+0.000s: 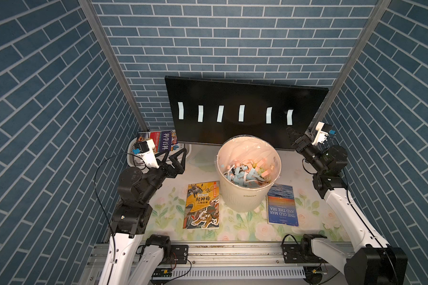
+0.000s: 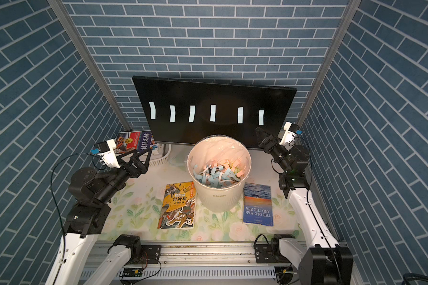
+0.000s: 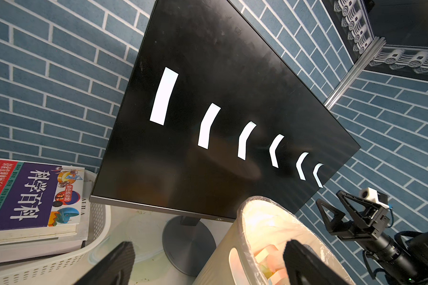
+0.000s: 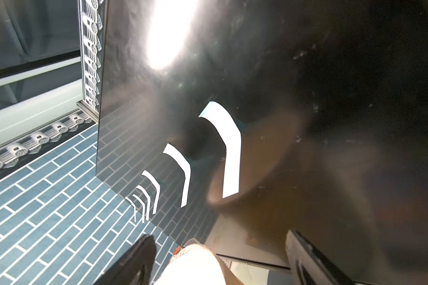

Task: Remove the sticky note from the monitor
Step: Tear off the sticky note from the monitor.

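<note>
Black monitor point(image 1: 245, 98): stands at the back of the flowery table point(image 1: 245, 229) on a round gray foot point(image 3: 190, 246), screen dark and shiny.

Six sticky notes point(image 1: 220, 113): hang in a row across the middle of the screen. Pale, long and thin. Curl off the glass a little.

Sticky note at the right end point(image 1: 289, 117): sits on the screen just above the right claw point(image 1: 291, 135).

Right claw: hovers in front of the monitor's lower right corner, near that end note but not touching it. Fingers point(image 4: 307, 259) spread apart, with nothing between them.

Left claw point(image 1: 176, 151): hangs over the left side of the table, just in front of a white basket point(image 3: 97, 222), well apart from all the notes. Spread wide too, and holds nothing.

White bin point(image 1: 240, 197): stands in the middle of the table, right in front of the monitor. Has a clear bag point(image 1: 232, 149) inside and lots of blue, pink and green paper strips point(image 1: 245, 172).

Yellow book point(image 1: 202, 206): lies flat just left of the bin.

Blue book point(image 1: 281, 204): lies flat just right of the bin, with "THE OLD MAN AND THE SEA" on the cover.

Thick book with a purple and red cover point(image 1: 163, 140): lies in the white basket, beside the monitor's lower left corner.

Blue brick walls point(image 1: 59, 98): stand on three sides.
</note>
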Robot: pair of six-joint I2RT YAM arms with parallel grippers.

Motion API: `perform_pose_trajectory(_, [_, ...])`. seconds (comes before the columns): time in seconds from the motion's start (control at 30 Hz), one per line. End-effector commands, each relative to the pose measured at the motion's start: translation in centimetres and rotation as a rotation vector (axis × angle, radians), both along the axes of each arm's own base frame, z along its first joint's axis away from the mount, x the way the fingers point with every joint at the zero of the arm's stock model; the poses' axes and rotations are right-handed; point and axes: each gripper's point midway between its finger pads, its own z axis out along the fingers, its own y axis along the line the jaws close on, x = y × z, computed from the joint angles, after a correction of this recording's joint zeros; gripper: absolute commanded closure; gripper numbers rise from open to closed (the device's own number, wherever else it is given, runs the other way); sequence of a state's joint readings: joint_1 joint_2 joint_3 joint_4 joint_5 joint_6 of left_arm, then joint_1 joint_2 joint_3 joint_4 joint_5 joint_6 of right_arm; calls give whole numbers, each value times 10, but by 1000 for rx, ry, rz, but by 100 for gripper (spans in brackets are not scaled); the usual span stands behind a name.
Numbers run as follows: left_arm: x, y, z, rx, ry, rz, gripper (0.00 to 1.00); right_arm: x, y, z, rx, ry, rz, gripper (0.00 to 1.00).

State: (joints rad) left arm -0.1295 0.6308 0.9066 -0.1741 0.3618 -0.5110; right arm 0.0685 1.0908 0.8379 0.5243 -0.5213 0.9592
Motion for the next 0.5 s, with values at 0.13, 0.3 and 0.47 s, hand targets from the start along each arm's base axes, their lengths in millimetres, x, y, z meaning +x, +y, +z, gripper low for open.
perform_pose_trajectory(0.13, [-15, -3, 14, 33, -52, -31, 0, 3, -4, 31, 139, -45, 18, 22])
perform_pose_trajectory(0.3, [-17, -4, 17, 41, -55, -33, 0, 8, -7, 34, 167, -42, 8, 29])
perform_pose_trajectory(0.47, [-20, -5, 18, 50, -54, -41, 0, 14, -10, 34, 208, -28, -3, 37])
